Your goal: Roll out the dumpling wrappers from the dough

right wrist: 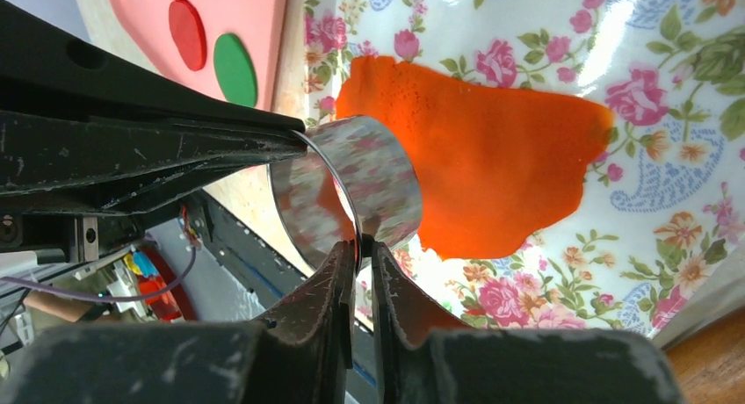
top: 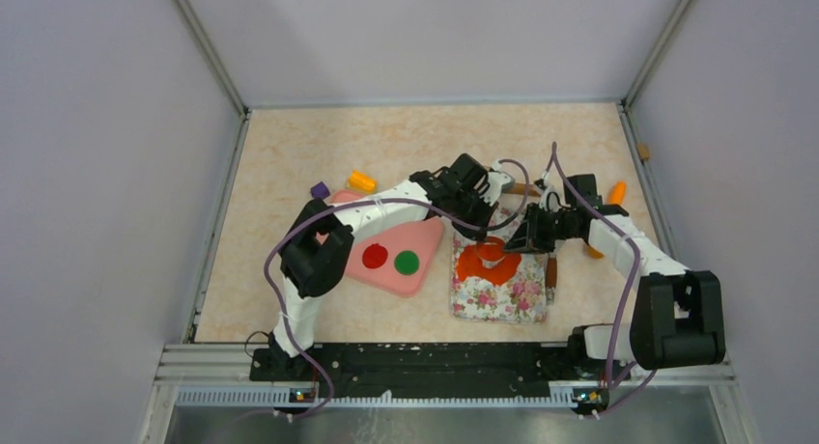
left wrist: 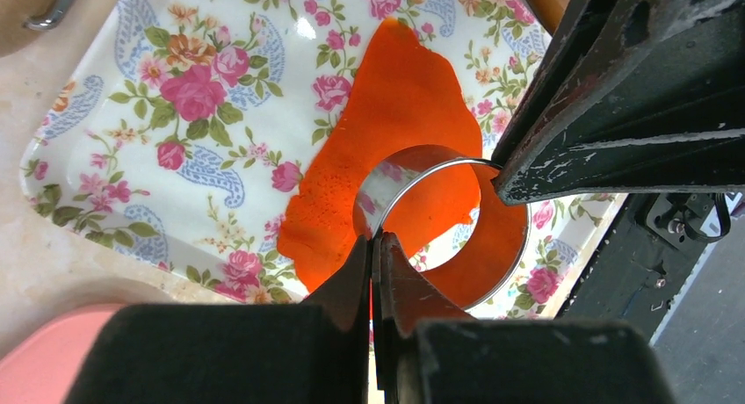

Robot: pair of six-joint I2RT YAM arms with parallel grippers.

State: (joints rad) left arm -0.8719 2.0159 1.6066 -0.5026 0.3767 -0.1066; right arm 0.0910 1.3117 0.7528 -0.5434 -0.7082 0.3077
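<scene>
Two grips: left jaws and right jaws are each pinching nearly shut on the thin wall of the ring cutter [left wrist: 387, 181], holding it over the flattened dough [left wrist: 397, 92] lying on the floral tray [left wrist: 149, 171]. Cutting is looking underway; next they're needing a level downward press.

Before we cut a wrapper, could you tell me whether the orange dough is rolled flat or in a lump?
Flat: the dough lies spread as a thin, ragged-edged sheet on the floral tray.
</scene>
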